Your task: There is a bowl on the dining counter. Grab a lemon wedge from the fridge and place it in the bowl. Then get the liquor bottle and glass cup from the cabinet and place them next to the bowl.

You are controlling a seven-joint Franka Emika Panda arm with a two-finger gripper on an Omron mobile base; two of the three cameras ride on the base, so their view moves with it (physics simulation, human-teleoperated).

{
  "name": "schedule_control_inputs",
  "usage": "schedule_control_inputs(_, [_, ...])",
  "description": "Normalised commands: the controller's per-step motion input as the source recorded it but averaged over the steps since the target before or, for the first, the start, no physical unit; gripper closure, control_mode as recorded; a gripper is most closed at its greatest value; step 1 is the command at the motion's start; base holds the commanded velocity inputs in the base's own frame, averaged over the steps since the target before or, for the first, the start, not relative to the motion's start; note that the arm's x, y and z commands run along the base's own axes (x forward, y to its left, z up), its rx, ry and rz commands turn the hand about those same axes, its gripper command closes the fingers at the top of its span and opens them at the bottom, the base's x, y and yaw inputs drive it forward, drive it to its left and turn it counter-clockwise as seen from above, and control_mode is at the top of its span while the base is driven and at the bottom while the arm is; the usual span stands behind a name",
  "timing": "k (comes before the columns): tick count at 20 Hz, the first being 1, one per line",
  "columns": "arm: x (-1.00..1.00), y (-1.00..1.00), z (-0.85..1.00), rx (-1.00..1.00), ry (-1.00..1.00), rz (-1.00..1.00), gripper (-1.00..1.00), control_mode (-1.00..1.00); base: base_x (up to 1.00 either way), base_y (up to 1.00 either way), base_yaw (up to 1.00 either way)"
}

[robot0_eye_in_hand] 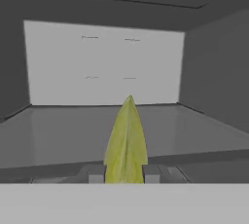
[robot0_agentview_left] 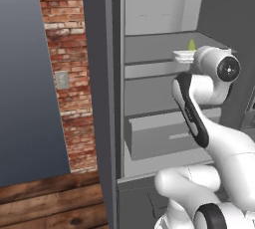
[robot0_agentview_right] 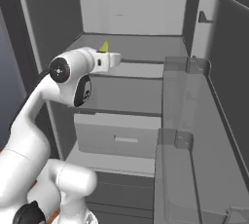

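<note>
Tool [robot0_eye_in_hand: 124, 174] clamped on lemon wedge [robot0_eye_in_hand: 125, 142]

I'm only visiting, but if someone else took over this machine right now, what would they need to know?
Gripper: shut on the lemon wedge, fingertips either side of it.
Where: the hand is inside the open fridge, at the upper shelf; the wedge pokes up above the hand.
Done: fridge opened, wedge gripped.
Left: draw the wedge out and put it in the bowl on the dining counter, then fetch the liquor bottle and glass cup from the cabinet and set them beside the bowl.
</note>
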Motion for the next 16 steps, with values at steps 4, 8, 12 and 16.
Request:
schedule_control_inputs(4, [-0.85, 0.0, 0.64, 0.01, 0.05, -0.05, 1.0, -1.0, 0.0, 0.0, 0.0])
schedule_control_inputs(8, [-0.93, 0.0, 0.21, 0.0, 0.01, -0.04, 1.0, -1.0, 0.0, 0.0, 0.0])
schedule_control_inputs(12, [-1.0, 0.02, 0.07, 0.0, 0.0, -0.03, 1.0, -1.0, 0.0, 0.0, 0.0])
schedule_control_inputs(16, [-1.0, 0.05, 0.01, 0.0, 0.0, -0.01, 1.0, -1.0, 0.0, 0.0, 0.0])
